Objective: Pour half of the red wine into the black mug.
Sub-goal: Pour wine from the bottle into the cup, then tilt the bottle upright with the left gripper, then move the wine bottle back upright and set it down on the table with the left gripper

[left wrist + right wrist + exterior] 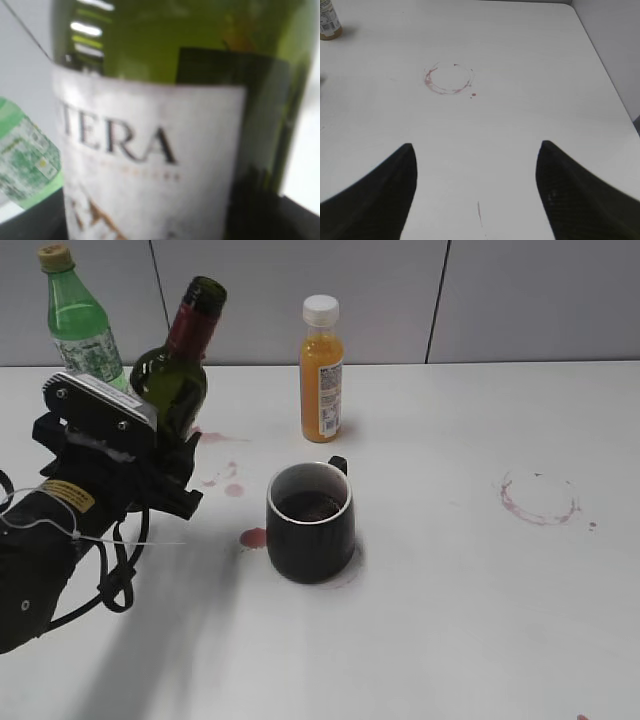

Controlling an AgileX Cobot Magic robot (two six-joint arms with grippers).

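- Nearest in the exterior view, the left gripper (pixel 165 455) and its black wrist housing fill the lower left; the gripper is clamped around the lower body of the wine bottle (pixel 172 375), holding it clear of the mug and leaning slightly right.
- Up close in the left wrist view, that bottle's white label (pixel 150 165) fills the picture, with green glass above it looking see-through rather than dark — so, as a judgement, a good share of the wine has left the bottle.
- Next comes the black mug (pixel 310 523), standing upright on the worktop (pixel 480 620) near the middle, handle turned to the far side. The red wine (pixel 308 506) sits dark inside it, well below the white rim — the pour looks done or nearly so, and the bottle probably wants setting down next.
- Small red spills (pixel 253 537) lie just beside the mug's left foot, with fainter splashes farther back towards the bottle; they suggest the stream missed the mug at times.
- Well to the right, a red ring stain (pixel 540 498) marks the bare worktop; the right gripper (pixel 476 195) hovers over that side with its jaws spread wide, holding nothing, kept out of the way.
- Farther back stands the orange juice bottle (pixel 321 370) with its white cap.
- Farthest, behind the wine bottle, is the light-green plastic bottle (pixel 78 325), untouched.
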